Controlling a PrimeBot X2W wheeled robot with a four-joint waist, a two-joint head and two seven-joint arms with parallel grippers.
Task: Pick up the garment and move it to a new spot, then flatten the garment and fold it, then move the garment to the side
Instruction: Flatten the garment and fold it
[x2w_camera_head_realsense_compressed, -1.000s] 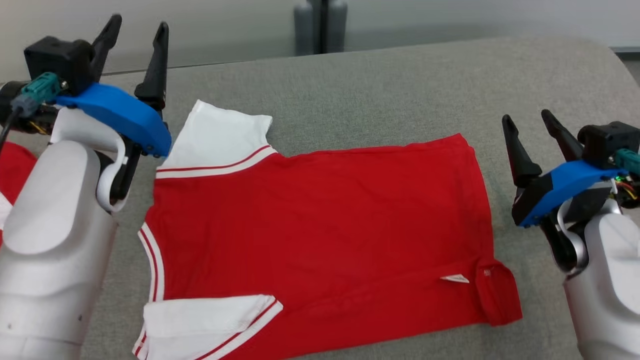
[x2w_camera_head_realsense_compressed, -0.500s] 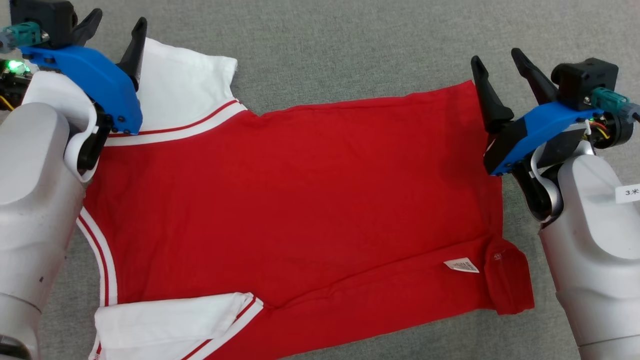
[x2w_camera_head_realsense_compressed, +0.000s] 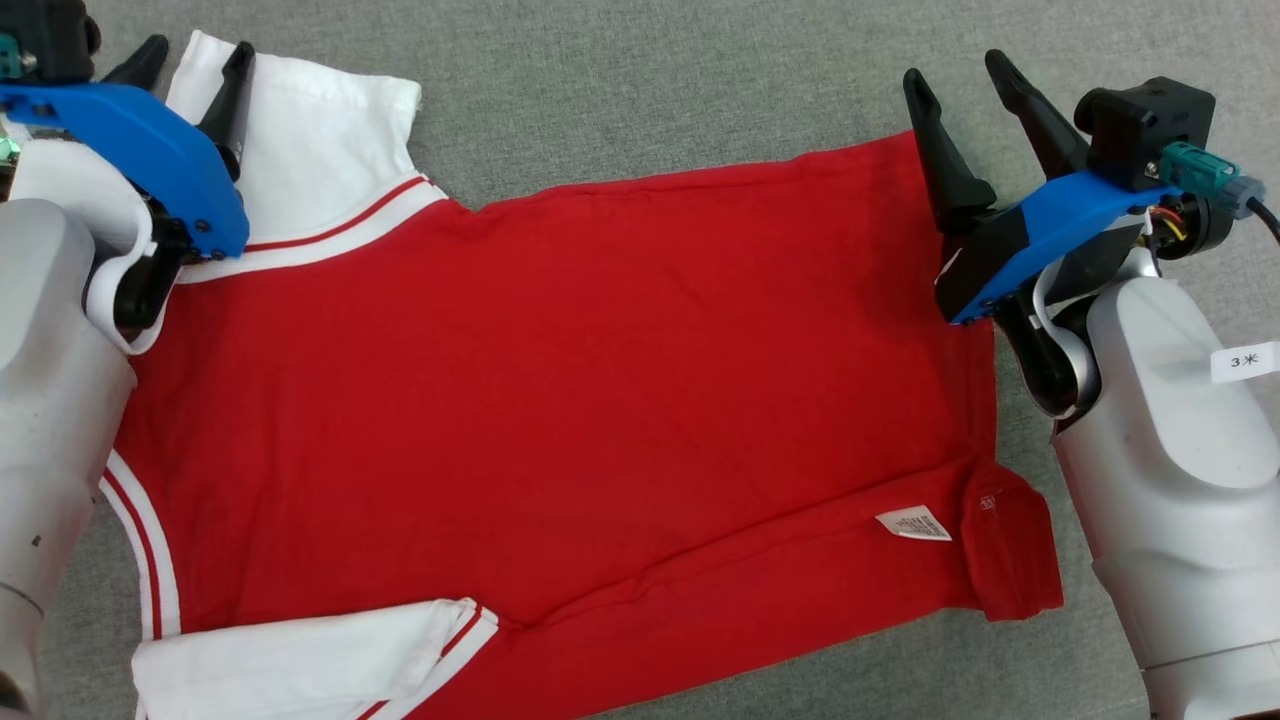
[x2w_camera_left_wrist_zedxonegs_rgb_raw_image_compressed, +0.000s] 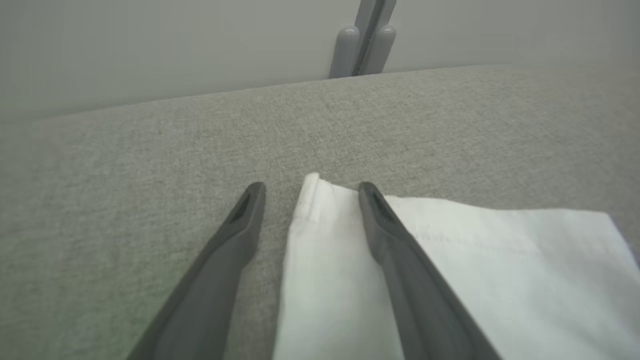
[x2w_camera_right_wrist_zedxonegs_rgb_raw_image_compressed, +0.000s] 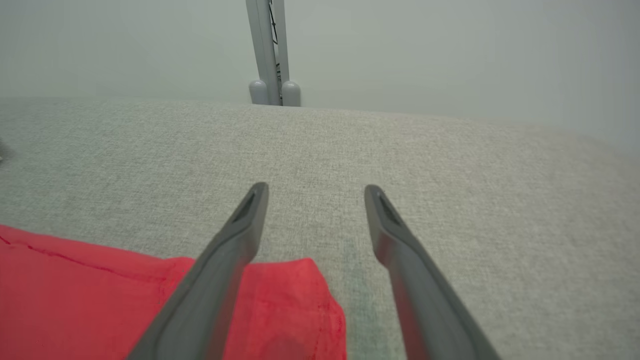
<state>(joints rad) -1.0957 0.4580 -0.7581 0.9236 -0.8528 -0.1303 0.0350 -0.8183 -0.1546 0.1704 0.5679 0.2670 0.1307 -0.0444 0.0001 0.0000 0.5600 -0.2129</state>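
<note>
T-shirt (x2w_camera_head_realsense_compressed: 560, 380) lies flat on the grey surface (x2w_camera_head_realsense_compressed: 650, 90). Both claws, released, have advanced to its far edge: left claw (x2w_camera_head_realsense_compressed: 197, 50) over the white sleeve (x2w_camera_head_realsense_compressed: 320, 130), right claw (x2w_camera_head_realsense_compressed: 953, 65) at the hem corner (x2w_camera_right_wrist_zedxonegs_rgb_raw_image_compressed: 300, 290). Fold grasp judged imminent.

Lower sleeve (x2w_camera_head_realsense_compressed: 300, 665) cropped at picture edge; label (x2w_camera_head_realsense_compressed: 913, 523) text unreadable

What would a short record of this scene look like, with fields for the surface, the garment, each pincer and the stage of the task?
surface: grey fabric surface
garment: red shirt with white sleeves, lying flat, near side and sleeve folded in
label: small white tag near the hem, on the robot's right
left pincer: open, empty, corner of the far white sleeve between its fingers
right pincer: open, empty, at the shirt's far hem corner
stage: folding under way
</note>
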